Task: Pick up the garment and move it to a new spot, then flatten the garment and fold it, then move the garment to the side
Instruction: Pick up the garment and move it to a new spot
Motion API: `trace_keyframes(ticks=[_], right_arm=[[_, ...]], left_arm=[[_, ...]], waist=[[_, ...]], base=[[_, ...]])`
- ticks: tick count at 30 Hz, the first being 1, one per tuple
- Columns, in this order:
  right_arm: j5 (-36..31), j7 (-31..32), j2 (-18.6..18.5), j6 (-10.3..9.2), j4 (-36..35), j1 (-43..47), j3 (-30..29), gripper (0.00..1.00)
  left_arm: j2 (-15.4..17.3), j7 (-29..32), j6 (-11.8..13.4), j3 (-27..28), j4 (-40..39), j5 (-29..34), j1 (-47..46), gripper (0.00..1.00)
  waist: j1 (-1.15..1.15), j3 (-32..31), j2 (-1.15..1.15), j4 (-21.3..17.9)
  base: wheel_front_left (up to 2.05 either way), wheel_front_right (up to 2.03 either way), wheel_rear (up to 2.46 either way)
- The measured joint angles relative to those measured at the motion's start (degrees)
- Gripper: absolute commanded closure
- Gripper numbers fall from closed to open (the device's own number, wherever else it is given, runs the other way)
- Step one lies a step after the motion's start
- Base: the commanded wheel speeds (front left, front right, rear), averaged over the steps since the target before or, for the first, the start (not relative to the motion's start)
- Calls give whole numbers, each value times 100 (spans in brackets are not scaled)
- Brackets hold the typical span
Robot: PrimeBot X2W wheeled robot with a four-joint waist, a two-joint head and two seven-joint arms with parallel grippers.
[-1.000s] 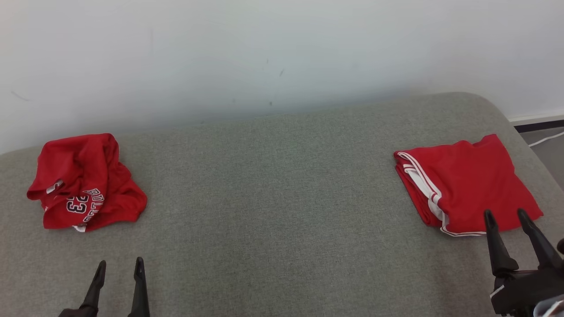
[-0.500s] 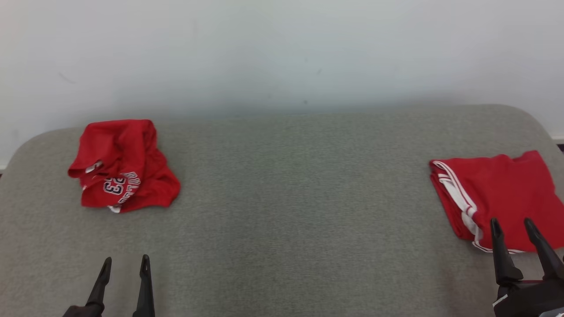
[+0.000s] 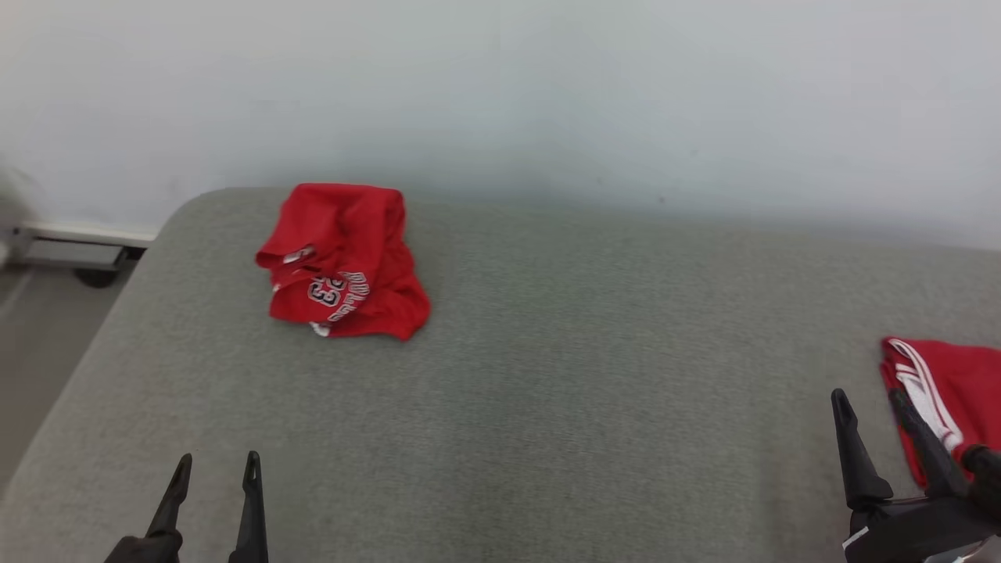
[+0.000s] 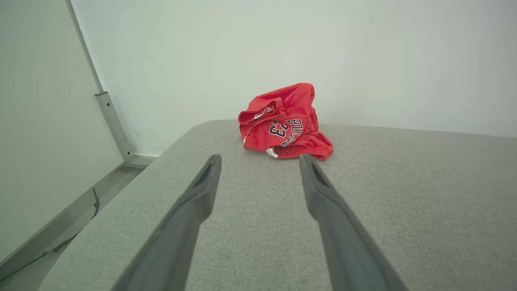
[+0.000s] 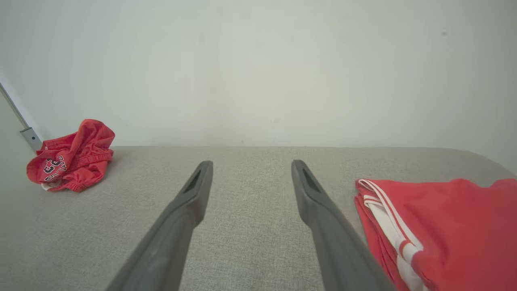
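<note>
A crumpled red garment [image 3: 342, 263] with white lettering lies bunched near the far left corner of the grey padded surface [image 3: 547, 352]; it sits ahead of the fingers in the left wrist view [image 4: 285, 122] and far left in the right wrist view [image 5: 69, 155]. My left gripper [image 3: 216, 464] is open at the lower left, well short of it, with nothing between its fingers. My right gripper [image 3: 868, 400] is open and empty at the lower right, beside a folded red garment [image 3: 950, 399] with white stripes, seen also in the right wrist view [image 5: 440, 226].
A pale wall [image 3: 500, 94] runs behind the surface. The surface's left edge drops to the floor [image 3: 39, 344], where a grey metal frame base [image 3: 78, 238] stands by the wall. Bare grey fabric stretches between the two garments.
The head camera has swung left: both garments have shifted right in view and the surface's left edge and floor have come in. Both grippers stay open.
</note>
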Motion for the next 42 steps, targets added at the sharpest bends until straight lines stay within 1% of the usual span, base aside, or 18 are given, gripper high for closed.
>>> trace_keyframes(ticks=[2,6,10,14,19,25,27,30,33,36,39,42], right_arm=[[-2,0,35,44,16,-9,2,0],[-38,0,103,49,32,8,-38,0],[-101,0,172,94,46,8,-37,0],[-143,0,274,142,79,-4,44,0],[-174,0,289,192,129,-1,35,0],[-221,0,334,202,170,3,-2,0],[-247,0,345,244,180,3,-16,0],[-264,0,353,252,194,4,-32,0],[-302,0,354,294,204,4,-60,0],[-318,0,354,316,212,4,-88,0],[-352,0,348,344,208,5,-120,0],[-368,0,343,380,210,-2,-116,0]], left_arm=[[20,44,0,-11,-1,0,-1,0],[24,101,-8,-105,-2,9,-13,0],[45,177,-10,-93,-12,9,-8,0],[146,196,-8,-1,-75,1,95,0],[141,245,-8,-4,-109,0,140,0],[135,280,-8,-15,-148,-2,224,0],[123,293,-8,-29,-160,-2,223,0],[105,299,-10,-46,-167,-18,219,0],[124,369,-153,-52,-137,-69,132,0],[165,441,-323,-82,-103,-120,-243,0],[278,563,-619,-175,-11,-129,-863,0],[326,754,-970,-230,238,-389,-1651,0]], waist=[[0,-25,0,165],[0,-77,0,497],[0,-129,0,811],[0,-190,0,1024],[0,-264,0,1101],[0,-265,0,1089],[0,-261,0,1085],[0,-253,0,1081],[0,-244,0,1076],[0,-234,0,1072],[0,-203,0,1071],[0,-152,0,1066]], base=[[0,0,0],[0,0,0],[0,0,0],[0,0,0],[0,0,0],[0,0,0],[0,0,0],[0,0,0],[0,0,0],[0,0,0],[0,0,0],[0,0,0]])
